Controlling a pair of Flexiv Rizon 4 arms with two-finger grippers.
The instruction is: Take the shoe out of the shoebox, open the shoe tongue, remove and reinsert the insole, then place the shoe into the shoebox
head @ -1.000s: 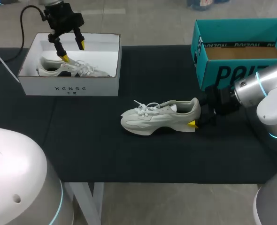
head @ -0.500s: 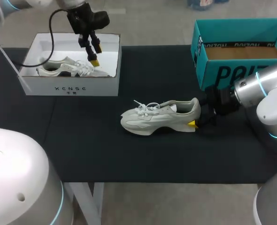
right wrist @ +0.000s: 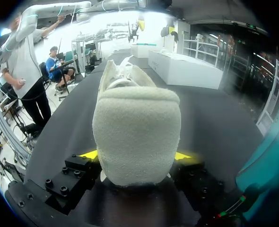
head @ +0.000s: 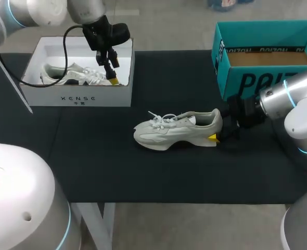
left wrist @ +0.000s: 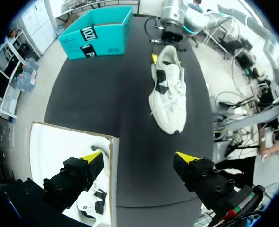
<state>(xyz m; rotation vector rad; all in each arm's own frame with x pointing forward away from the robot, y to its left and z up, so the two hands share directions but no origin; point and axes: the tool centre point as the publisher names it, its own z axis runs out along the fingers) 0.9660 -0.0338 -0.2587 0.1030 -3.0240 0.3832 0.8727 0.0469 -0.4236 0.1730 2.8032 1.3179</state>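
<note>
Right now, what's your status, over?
Left jaws open over white cardboard shoebox edge. Right jaws shut on heel of pale grey sneaker. Teal cardboard box close beside right arm.

Black tablecloth [head: 164, 83] lies open between white cardboard shoebox [head: 78, 97] and pale grey sneaker [head: 177, 131]; upright teal cardboard box [head: 257, 80] and right gripper [head: 216, 134] crowd the heel.

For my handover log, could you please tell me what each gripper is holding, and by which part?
The right gripper grips the shoe by its heel; the left gripper is open, holding nothing.
</note>
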